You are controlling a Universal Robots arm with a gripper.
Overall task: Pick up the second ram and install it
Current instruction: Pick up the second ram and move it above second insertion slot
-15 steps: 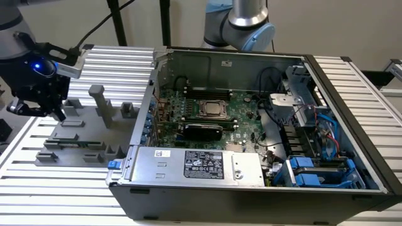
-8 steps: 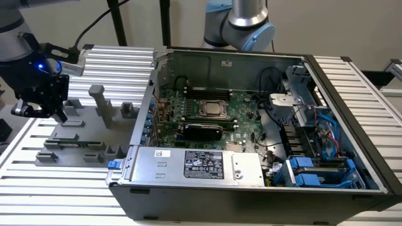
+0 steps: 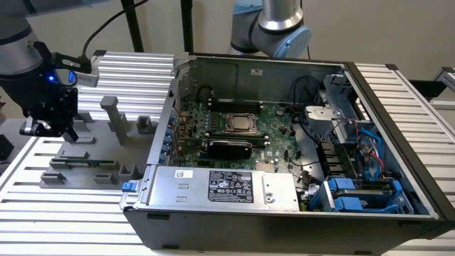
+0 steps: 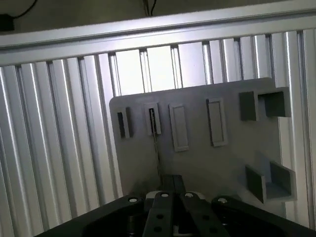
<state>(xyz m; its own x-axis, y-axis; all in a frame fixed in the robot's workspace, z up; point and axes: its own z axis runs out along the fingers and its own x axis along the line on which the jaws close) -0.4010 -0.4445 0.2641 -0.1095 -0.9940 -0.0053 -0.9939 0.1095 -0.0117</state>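
Approach stage of the pick, by the look of things: the hand (image 3: 53,130) hangs above the grey fixture (image 3: 99,152) on the ribbed worktop (image 3: 64,213), at about nine o'clock of the open case (image 3: 398,138) in the exterior view. It carries nothing that can be seen, and its fingers are together. The ram (image 3: 76,159) sits in the fixture's holders, at about five o'clock of the hand in that view, near it but apart from it. In the wrist view a thin dark line runs from one fixture slot toward the hand; this is probably the ram seen edge-on, which would put the hand roughly in line with its length. Pick-up therefore appears not yet made, and installation not begun; the motherboard (image 3: 274,133) lies inside the case at about three o'clock of the fixture. A grasp here would call for a straight descent centred over the narrow top edge, the hand spanning the board's thickness, and a square lift clear of the holders.
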